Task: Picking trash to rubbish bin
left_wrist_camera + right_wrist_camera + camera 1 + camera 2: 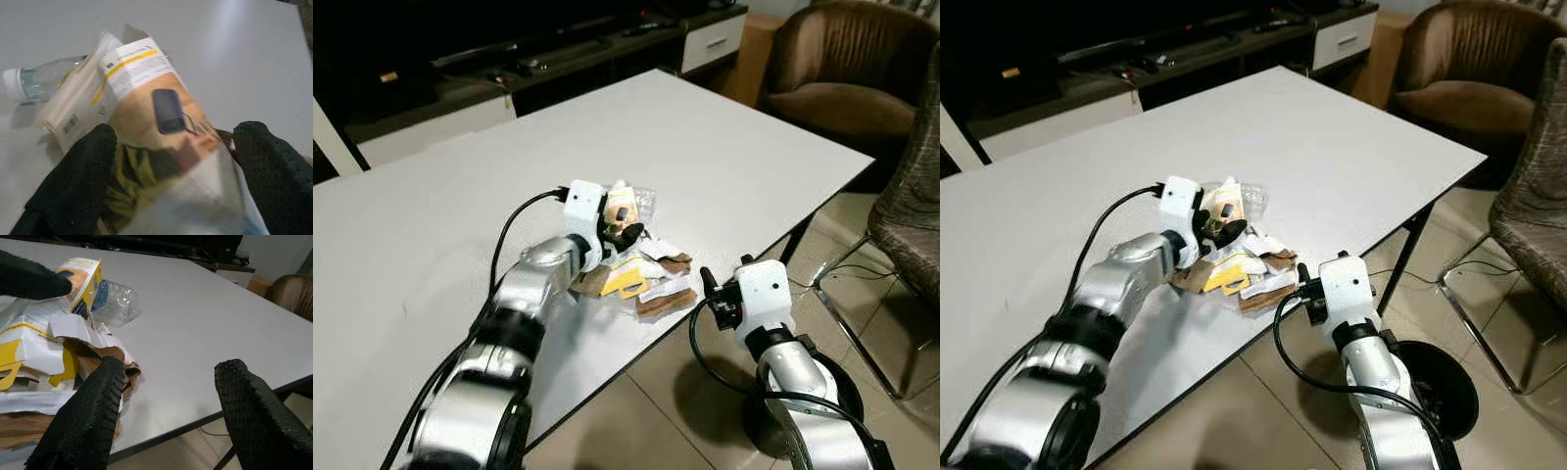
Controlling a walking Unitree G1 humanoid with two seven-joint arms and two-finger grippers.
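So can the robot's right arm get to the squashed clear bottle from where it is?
Probably not easily: the right end effector is off the table edge, and the heap of torn cardboard lies between it and the clear bottle.

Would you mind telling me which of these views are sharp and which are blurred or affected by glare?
Left eye view and right eye view: sharp, with soft glare on the white table and a dark background. Left wrist view: the carton and black fingers are soft and out of focus; the plastic bottle is clearer. Right wrist view: the trash pile is crisp, the near fingers slightly soft.

Bare white tabletop lies open beyond my jaws; the crumpled cardboard-and-paper trash heap and clear plastic bottle crowd its near edge.
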